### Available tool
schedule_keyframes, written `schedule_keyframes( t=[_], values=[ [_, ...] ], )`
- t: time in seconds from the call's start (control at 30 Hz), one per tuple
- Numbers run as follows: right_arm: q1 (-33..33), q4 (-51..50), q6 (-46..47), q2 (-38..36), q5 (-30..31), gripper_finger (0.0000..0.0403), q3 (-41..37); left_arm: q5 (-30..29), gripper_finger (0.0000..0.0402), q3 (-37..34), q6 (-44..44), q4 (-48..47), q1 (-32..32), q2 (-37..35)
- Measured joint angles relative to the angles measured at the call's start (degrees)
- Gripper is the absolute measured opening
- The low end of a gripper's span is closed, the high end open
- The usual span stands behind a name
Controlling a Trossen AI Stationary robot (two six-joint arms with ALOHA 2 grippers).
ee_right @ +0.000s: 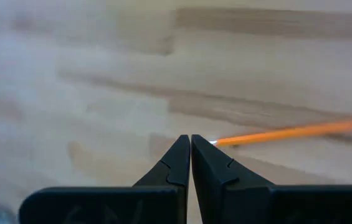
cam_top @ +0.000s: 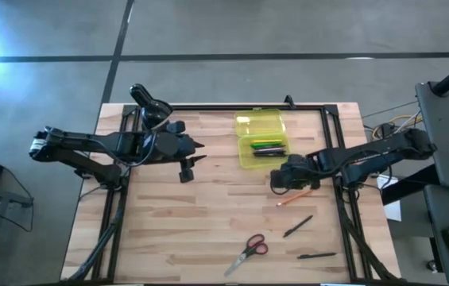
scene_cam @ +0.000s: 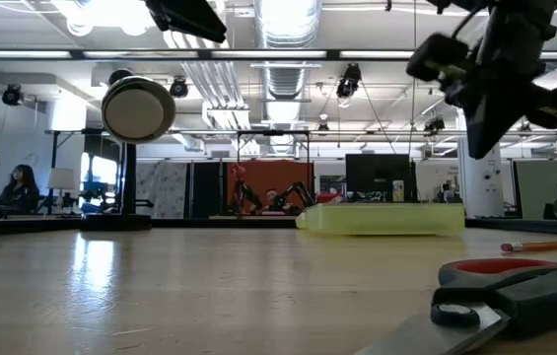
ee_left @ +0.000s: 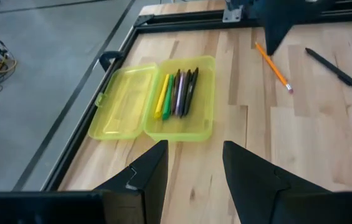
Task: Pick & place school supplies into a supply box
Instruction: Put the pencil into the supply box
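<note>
Hovering right gripper (ee_right: 190, 144), fingers together, above orange pencil (ee_right: 288, 133).

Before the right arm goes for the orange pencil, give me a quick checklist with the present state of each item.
1. Supply box lid open: ok, lid lies flat beside the tray.
2. Room left in the box: ok, a few pens lie in it side by side, with bare floor left.
3. Right gripper ready to grasp: not ok, fingers are shut and empty; it must open first.
4. Right gripper lined up with the orange pencil: ok, the pencil's end lies just past the fingertips.
5. Left gripper out of the way: ok, open and empty, on the box's far side from the pencil.
6. Scissors clear of the pencil: ok, near the table's front edge.
</note>
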Motion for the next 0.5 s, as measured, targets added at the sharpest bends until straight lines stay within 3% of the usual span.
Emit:
schedule_keyframes(
  t=[0.33, 0.5],
  values=[
    [3.59, -10.43, 32.65, 2.4, -0.17, 0.0028, -0.57, -0.02, 0.0138, -0.08, -0.39, 0.01, 0.04, -0.23],
    [3.95, -10.5, 38.55, 4.16, -0.5, 0.0049, -0.63, -0.02, 0.0138, -0.08, -0.45, 0.03, 0.04, -0.23]
  ],
)
